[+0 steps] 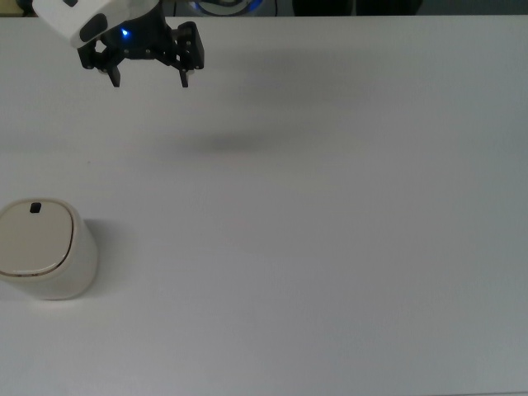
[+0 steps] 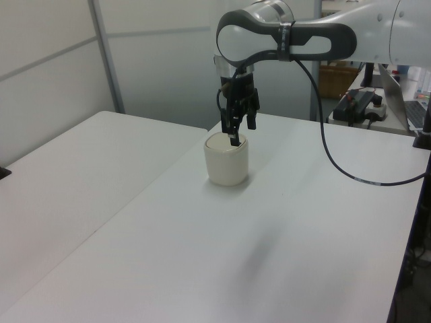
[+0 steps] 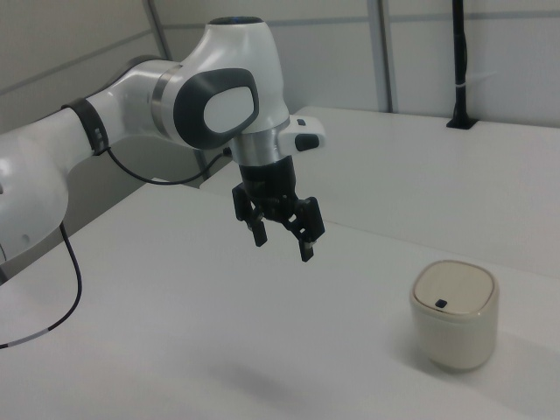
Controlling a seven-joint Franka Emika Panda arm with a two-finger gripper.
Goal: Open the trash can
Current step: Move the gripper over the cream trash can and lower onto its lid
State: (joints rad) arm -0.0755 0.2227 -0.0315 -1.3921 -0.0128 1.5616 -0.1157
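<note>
We see the black two-finger claw (image 1: 149, 77) hanging open and empty above the white surface (image 1: 330, 247), well apart from the small cream-white rounded-square plastic trash can (image 1: 45, 252). The can stands upright at the top view's left edge, flat lid closed, small black square button (image 1: 35, 208) on top.

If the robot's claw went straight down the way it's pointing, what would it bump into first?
Probably just the bare table. The open gripper points down, and the trash can sits well off to the right view's right, not beneath it.
</note>
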